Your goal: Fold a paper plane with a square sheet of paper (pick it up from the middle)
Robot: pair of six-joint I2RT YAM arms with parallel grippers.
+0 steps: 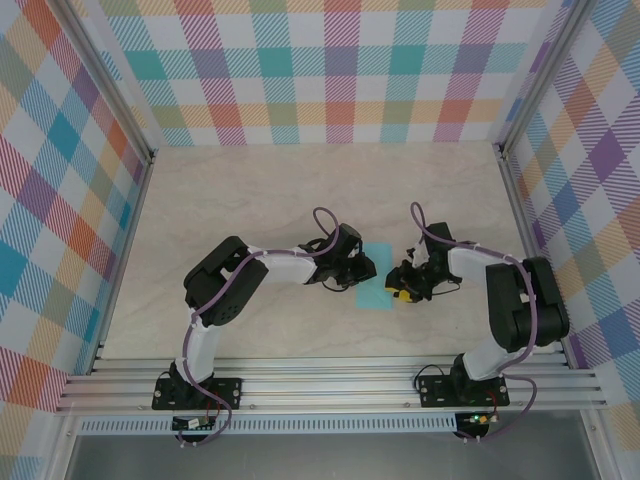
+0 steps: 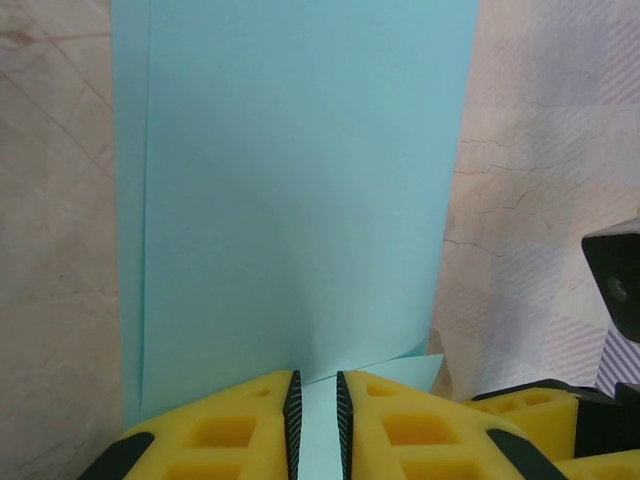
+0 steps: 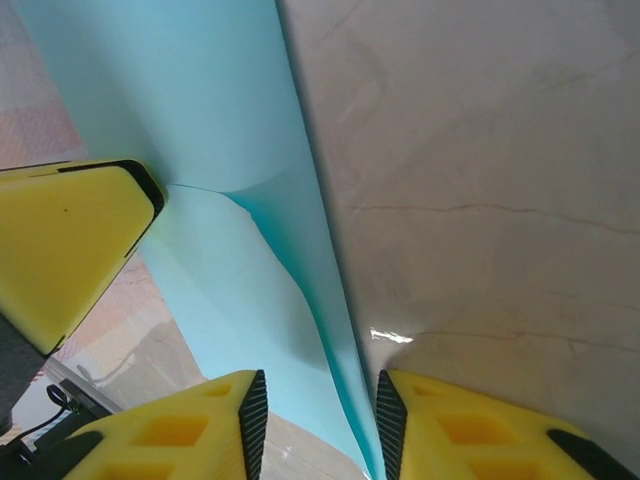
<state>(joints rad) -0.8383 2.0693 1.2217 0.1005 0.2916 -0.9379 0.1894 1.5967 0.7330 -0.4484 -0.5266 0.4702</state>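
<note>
At mid-table (image 1: 250, 200), the left gripper (image 2: 316, 395) sits at an edge of the sheet (image 2: 300, 200), its jaws drawn to a narrow slit with blue showing in the gap. Whether they actually pinch the paper cannot be told. The sheet lies between the two arms as a long strip, with an under-layer peeking out along one side. That suggests a first fold in half is made, though only loosely pressed. To the right, the right gripper (image 3: 322, 405) stands part-open astride the strip's long edge, where a flap lifts off the table, and it grips nothing. No pointed nose or wings appear; by the look of it, the corner folds and wing folds all remain.
</note>
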